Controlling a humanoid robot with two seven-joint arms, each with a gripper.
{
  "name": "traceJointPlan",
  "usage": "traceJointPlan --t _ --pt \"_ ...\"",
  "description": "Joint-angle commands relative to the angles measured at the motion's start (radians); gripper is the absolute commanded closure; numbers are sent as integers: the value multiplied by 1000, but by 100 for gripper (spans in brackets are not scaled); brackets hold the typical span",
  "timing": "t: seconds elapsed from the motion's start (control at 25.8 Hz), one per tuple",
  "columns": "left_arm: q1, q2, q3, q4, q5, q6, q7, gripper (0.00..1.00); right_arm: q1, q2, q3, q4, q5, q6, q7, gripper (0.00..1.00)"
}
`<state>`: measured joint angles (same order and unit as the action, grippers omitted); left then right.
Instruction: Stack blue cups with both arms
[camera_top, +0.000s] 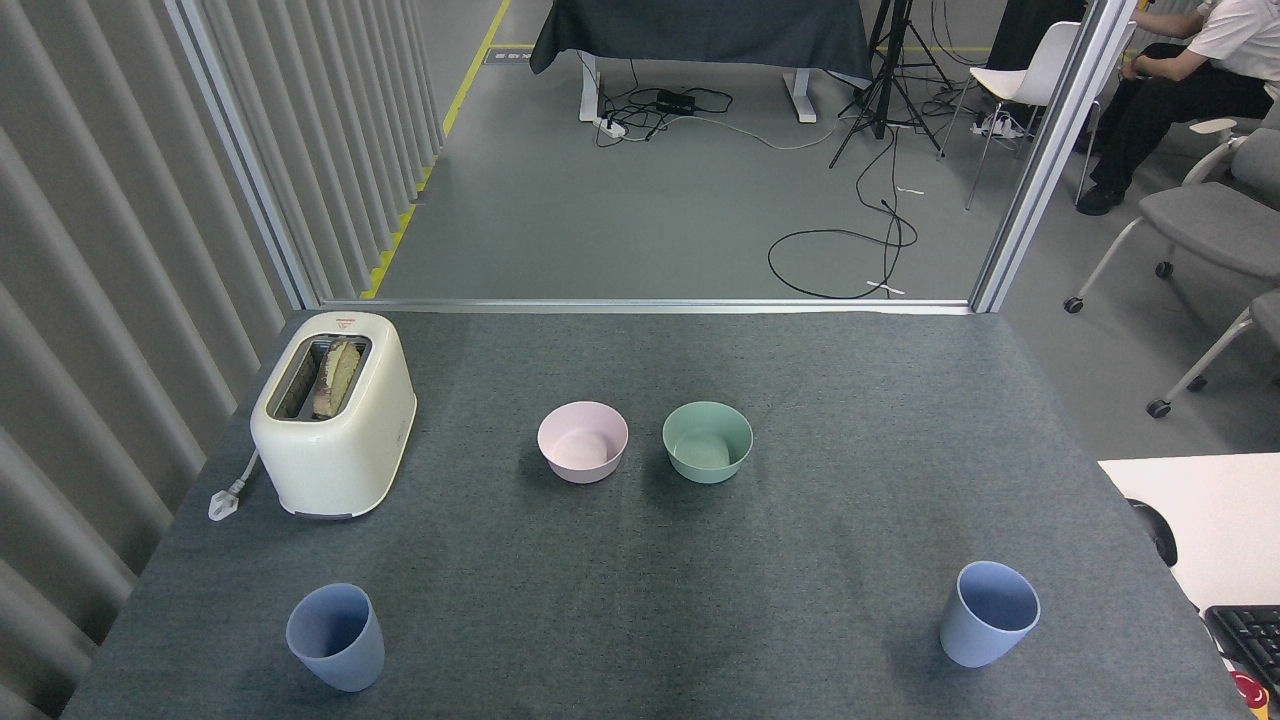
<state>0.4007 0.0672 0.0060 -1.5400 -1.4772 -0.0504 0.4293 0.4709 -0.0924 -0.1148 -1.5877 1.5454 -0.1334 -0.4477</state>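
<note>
Head view shows our task unstarted: one blue cup stands upright at lower left, the other blue cup at lower right, well apart, and neither of our grippers appears, so we cannot tell their state.

Evenly lit indoor scene, bright and diffuse, the light seeming to come from overhead. Shadows are soft and faint: a dim patch lies under each blue cup and beside the toaster. The grey table shows mild darker mottling but no glare. Focus is sharp throughout. Straight lines lean outward toward the edges, a wide-angle effect.
</note>
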Motion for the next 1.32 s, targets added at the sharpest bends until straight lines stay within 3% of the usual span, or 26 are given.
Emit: traceJointPlan --t 0.0,0.19,0.5,1.28 --pt "0 0 0 1 0 0 2 0 -1 0 14 0 1 0 0 0" --pt "-3 -6 2 6 5 15 0 0 0 -1 21 0 1 3 0 0" --pt "-72 -43 0 115 51 162 2 0 0 -1 23 2 1 3 0 0" --pt "-226 -47 -12 259 54 170 -1 0 0 -1 24 12 2 5 0 0"
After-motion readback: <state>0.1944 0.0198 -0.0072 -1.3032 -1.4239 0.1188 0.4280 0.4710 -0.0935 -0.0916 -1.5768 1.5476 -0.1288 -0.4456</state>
